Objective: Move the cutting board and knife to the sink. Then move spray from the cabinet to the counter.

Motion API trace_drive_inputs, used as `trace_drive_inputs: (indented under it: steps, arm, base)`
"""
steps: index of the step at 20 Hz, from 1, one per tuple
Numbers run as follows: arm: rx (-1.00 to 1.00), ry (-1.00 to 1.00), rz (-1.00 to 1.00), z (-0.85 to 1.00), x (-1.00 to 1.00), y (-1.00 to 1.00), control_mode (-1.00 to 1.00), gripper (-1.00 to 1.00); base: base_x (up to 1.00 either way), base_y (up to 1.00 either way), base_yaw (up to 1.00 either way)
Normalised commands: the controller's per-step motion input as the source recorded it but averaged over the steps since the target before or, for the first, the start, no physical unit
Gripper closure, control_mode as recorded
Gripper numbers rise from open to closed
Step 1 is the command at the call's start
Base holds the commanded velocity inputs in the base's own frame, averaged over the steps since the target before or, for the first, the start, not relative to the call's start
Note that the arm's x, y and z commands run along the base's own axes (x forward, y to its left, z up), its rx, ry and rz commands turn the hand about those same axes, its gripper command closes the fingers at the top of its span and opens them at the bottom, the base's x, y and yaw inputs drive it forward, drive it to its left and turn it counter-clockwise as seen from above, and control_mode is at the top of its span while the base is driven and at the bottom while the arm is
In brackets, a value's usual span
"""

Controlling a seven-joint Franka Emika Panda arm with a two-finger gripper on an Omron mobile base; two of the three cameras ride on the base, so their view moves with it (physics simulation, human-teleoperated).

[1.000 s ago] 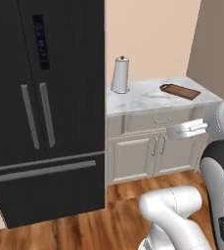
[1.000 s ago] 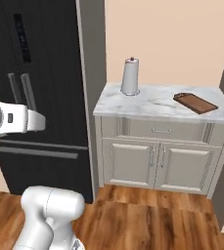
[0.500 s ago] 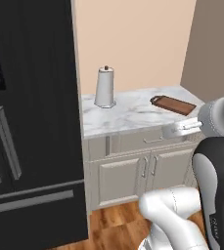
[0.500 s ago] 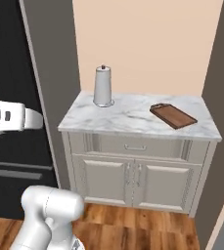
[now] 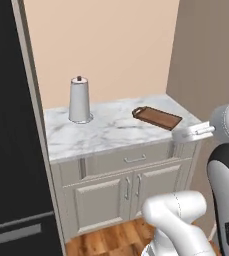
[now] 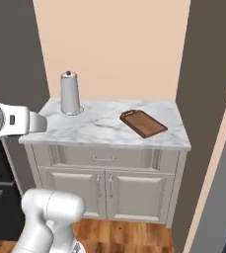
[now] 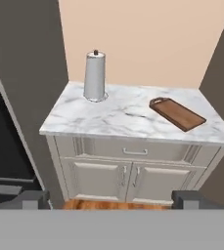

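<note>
The cutting board point(image 5: 157, 118) point(image 6: 144, 123) point(image 7: 178, 114), dark reddish-brown with a small handle at its left end, lies flat on the right half of the white marble counter point(image 5: 106, 135) point(image 6: 99, 132) point(image 7: 108, 117). I cannot pick the knife out among the grey veins. My gripper point(image 7: 111, 200) is open, held well back from the counter front with nothing between its dark fingertips point(image 7: 33, 197). In the left base view my white hand hangs before the counter's right front corner. The sink and the spray are out of view.
A white paper-towel roll point(image 5: 79, 100) point(image 6: 70, 93) point(image 7: 95, 76) stands upright at the counter's back left. The black fridge point(image 5: 11, 150) point(image 7: 1, 136) flanks the counter on the left, a tall taupe panel point(image 5: 206, 60) point(image 6: 206, 74) on the right. Cream drawer and doors point(image 7: 133, 166) sit below.
The whole picture has shifted: the base has driven right and closer, so the fridge has slid off to the left and the counter now sits centred and larger. The gripper has stayed open.
</note>
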Motion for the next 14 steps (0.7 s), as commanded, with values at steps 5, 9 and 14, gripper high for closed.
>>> trace_drive_inputs:
  steps: [5,9,14]
  arm:
    - [0.0,0.0,0.0,0.0,0.0,0.0,1.0,-1.0]
    - [0.0,0.0,0.0,0.0,0.0,0.0,1.0,-1.0]
    - [0.0,0.0,0.0,0.0,0.0,0.0,1.0,-1.0]
  base:
    - [0.96,-0.08,-0.31]
    - [0.71,-0.04,-0.24]
    - [0.68,0.18,-0.2]
